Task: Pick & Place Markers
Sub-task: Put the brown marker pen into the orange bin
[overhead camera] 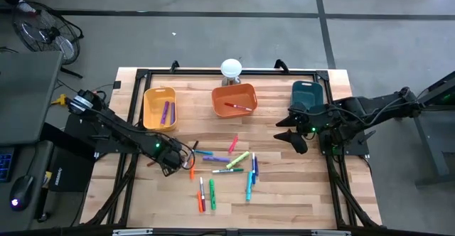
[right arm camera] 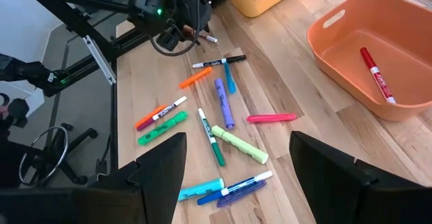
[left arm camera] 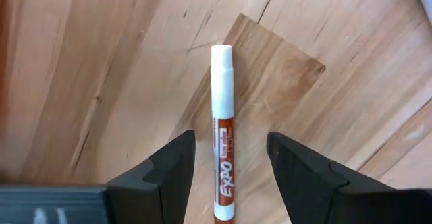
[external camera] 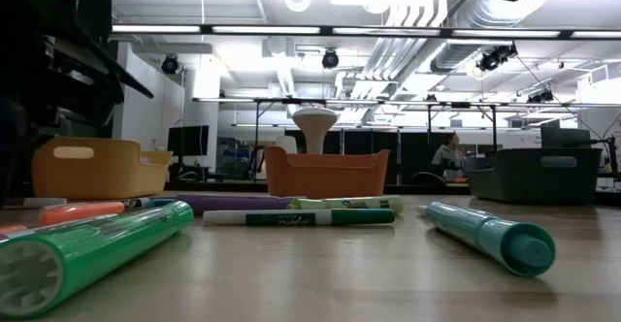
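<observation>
Several markers (overhead camera: 227, 166) in many colours lie scattered on the wooden table's middle. My left gripper (left arm camera: 229, 166) points down, open, low over the table at the left of the scatter. A white-bodied marker with an orange-red label (left arm camera: 223, 116) lies flat on the wood between its two fingers, which stand on either side without touching it. In the right wrist view that marker's white end (right arm camera: 210, 40) pokes out beside my left gripper (right arm camera: 183, 23). My right gripper (right arm camera: 236, 177) hangs open and raised near the teal bin (overhead camera: 309, 97), holding nothing.
A yellow bin (overhead camera: 147, 108) with purple markers stands at the far left, an orange bin (overhead camera: 234, 94) with a red marker (right arm camera: 374, 72) at the far middle. A white mushroom-shaped object (overhead camera: 231, 69) stands behind the orange bin. Bare wood lies along the near edge.
</observation>
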You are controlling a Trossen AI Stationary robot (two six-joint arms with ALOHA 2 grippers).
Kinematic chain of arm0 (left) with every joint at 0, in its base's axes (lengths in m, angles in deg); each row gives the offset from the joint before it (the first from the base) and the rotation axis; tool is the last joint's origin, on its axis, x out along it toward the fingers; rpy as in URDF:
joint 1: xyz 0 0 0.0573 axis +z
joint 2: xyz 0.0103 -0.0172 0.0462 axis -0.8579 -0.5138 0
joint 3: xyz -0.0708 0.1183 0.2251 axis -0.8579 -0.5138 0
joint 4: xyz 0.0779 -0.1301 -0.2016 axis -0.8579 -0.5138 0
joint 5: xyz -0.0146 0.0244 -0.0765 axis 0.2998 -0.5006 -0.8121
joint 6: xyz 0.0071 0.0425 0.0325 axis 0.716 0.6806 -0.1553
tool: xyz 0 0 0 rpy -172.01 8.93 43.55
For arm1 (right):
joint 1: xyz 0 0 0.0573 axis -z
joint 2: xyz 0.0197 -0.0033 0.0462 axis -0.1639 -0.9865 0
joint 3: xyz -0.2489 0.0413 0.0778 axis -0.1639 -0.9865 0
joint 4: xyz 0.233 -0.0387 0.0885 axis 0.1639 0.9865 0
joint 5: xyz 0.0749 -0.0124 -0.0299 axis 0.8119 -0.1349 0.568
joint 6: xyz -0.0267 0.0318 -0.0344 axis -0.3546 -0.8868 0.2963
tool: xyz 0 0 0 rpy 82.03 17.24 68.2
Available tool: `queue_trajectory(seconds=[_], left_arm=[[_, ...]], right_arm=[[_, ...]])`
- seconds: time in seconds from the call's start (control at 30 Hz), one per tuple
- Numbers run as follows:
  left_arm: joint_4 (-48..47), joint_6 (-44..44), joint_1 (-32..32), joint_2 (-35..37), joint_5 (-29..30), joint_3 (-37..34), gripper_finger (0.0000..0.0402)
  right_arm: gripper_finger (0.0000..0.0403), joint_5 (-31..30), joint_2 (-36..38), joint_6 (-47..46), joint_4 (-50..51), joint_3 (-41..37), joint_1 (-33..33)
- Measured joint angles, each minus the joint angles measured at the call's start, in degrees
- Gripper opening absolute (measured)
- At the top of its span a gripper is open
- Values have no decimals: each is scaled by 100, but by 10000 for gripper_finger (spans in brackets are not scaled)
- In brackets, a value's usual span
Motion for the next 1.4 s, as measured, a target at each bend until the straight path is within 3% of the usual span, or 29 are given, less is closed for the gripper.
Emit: queue_trajectory(seconds=[0.93,1.2,1.4], left_arm=[[-306,-450,2,-74,15,134,190],[292,-442,9,-8,-303,-378,190],[339,-406,12,-8,-300,-389,184]], right_arm=[[252,221,1,-380,-1,0,-1],[252,201,0,-452,-1,-1,0],[252,195,2,-450,-3,-2,0]])
